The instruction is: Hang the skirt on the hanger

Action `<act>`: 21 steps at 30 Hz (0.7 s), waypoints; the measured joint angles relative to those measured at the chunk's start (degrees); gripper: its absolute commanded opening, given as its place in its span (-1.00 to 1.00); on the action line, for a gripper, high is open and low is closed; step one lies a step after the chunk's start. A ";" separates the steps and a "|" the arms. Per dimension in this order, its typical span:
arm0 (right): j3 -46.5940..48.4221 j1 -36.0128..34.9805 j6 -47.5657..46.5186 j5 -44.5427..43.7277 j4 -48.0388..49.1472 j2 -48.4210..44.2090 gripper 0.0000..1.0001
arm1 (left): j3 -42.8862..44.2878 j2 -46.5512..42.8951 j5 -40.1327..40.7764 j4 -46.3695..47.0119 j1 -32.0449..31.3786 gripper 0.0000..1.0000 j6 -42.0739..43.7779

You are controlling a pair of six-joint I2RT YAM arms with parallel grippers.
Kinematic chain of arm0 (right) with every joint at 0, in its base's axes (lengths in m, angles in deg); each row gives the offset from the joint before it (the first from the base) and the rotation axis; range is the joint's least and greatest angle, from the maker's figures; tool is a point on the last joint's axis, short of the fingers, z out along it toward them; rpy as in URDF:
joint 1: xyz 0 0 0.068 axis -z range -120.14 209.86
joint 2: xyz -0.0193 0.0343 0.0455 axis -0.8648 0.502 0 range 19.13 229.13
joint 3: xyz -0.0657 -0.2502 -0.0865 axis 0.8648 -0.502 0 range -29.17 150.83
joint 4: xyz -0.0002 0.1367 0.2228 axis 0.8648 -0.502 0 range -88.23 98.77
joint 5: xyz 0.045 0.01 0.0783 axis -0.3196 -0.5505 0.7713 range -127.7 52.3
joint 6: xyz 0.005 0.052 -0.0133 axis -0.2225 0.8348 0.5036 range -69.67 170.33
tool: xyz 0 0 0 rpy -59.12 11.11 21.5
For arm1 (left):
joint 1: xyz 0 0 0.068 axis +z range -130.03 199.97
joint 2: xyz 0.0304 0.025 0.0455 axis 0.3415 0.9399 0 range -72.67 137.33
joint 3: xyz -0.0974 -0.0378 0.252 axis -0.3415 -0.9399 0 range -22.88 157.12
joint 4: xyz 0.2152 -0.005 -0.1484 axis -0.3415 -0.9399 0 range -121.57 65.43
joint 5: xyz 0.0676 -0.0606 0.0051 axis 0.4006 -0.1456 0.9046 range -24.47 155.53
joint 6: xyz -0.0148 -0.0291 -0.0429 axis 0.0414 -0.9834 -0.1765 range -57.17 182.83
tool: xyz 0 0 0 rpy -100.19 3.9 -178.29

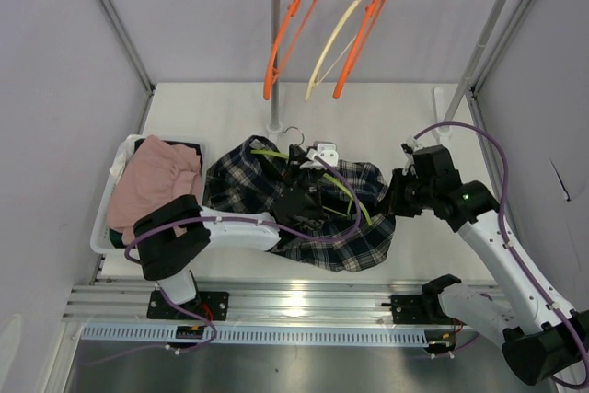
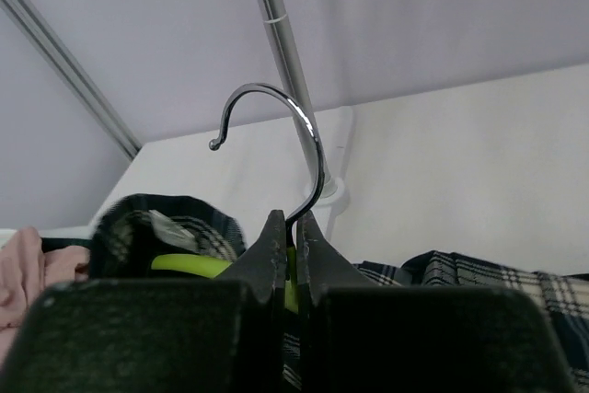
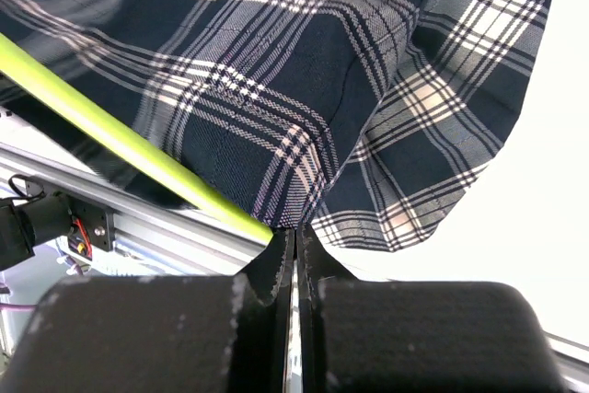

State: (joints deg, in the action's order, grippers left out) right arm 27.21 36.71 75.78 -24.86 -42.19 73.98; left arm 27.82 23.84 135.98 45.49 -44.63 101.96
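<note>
With the left tool (image 2: pixel 287 227) clamped on the hanger (image 2: pixel 189 265) by its hook and the right tool (image 3: pixel 295 230) pinching the skirt (image 1: pixel 359 236) draped over that hanger, an uneven pull may slide the cloth off.

The skirt (image 3: pixel 276 89) is woven plaid cloth, matt and soft-looking. The hanger (image 3: pixel 120 140) has a smooth lime plastic bar and a glossy chromed metal hook (image 2: pixel 317 152). The fingers (image 2: pixel 267 255) are matt black plastic. The bench (image 1: pixel 386 126) is smooth, matt white.
</note>
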 measured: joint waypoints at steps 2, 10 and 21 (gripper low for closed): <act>0.44 0.26 -0.02 -0.04 -0.94 0.07 -1.00 | 0.00 0.39 0.09 1.90 -0.50 -1.00 2.64; 1.25 2.12 -0.07 0.20 -2.29 0.11 -1.00 | 0.00 -0.83 -0.04 5.33 -0.55 -1.00 5.77; 0.15 2.23 -0.02 1.09 -1.57 -0.07 -1.00 | 1.55 -1.29 -0.11 5.64 0.26 -1.00 8.90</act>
State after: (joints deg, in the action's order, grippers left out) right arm 27.36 38.94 75.76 -23.77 -43.76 73.92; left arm 29.37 22.55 135.87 51.13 -44.37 110.86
